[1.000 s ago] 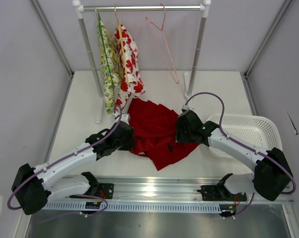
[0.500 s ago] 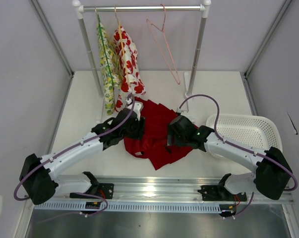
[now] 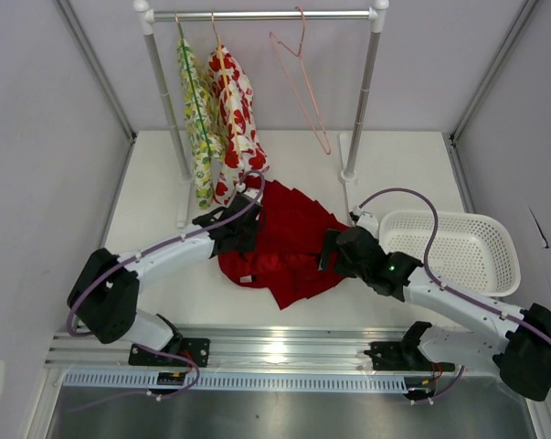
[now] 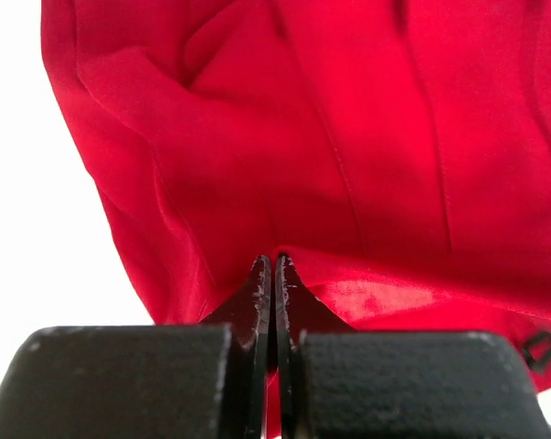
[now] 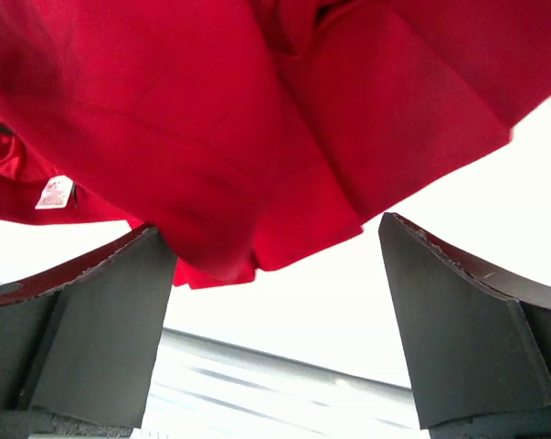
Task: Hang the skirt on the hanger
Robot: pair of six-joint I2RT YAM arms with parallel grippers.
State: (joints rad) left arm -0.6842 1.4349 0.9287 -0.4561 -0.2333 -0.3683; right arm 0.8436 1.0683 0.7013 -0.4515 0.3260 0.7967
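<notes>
Two ends we watch: left gripper (image 4: 272,262) clenched on the skirt (image 3: 289,233), right gripper (image 5: 270,229) released, fabric just ahead.

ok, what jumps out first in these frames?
The deep red skirt lies crumpled mid-table with both arms at it. The left gripper is shut on a fold at its left edge, and the right gripper stands wide open at its right edge. Behind, the pale pink hanger hangs bare on the rail, beside two hangers bearing patterned clothes.
</notes>
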